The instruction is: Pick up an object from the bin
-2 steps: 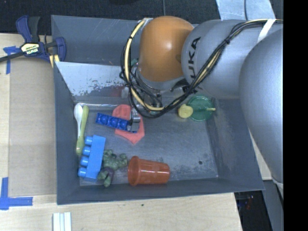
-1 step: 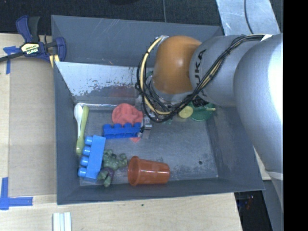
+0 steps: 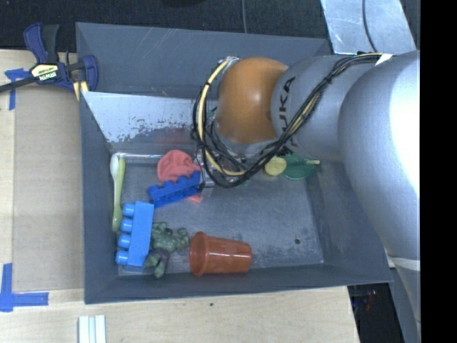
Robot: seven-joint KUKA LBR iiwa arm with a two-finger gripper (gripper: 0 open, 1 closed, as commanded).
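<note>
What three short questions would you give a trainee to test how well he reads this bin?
1. True or false: the orange cup stands upright.
2. Fill in the colour: the dark blue brick lies just below a ___ soft lump.
3. Which thing lies along the left wall of the bin? A) the pale green stick B) the orange cup C) the dark blue brick

Key: 1 false, it lies on its side; 2 red; 3 A.
</note>
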